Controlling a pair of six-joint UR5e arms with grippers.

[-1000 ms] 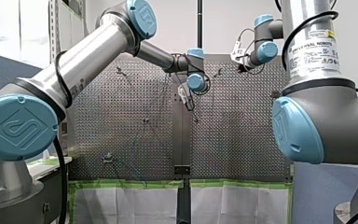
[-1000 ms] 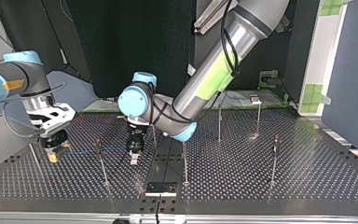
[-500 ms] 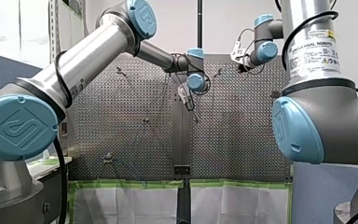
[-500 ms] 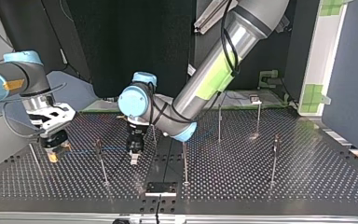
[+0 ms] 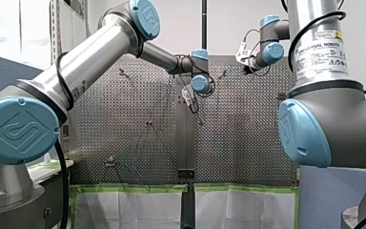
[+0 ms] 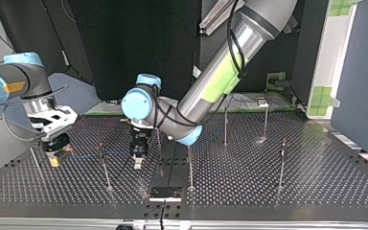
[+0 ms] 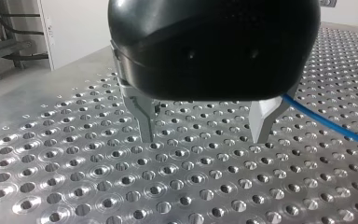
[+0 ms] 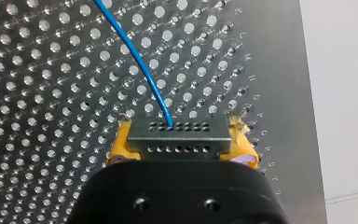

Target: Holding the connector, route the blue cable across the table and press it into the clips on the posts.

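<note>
Here right fingers point(image 8: 119, 145) clamp the connector point(image 8: 179, 138) near the table edge point(image 8: 303, 70); left fingers point(image 7: 143, 116) stand apart.

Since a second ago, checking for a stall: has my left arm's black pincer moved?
No. In the top view my left pincer stands beside the thin metal post exactly as before.

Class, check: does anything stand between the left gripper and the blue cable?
Nothing visible does. The left gripper hangs with jaws open over the perforated table, and the blue cable passes close beside one jaw.
</note>
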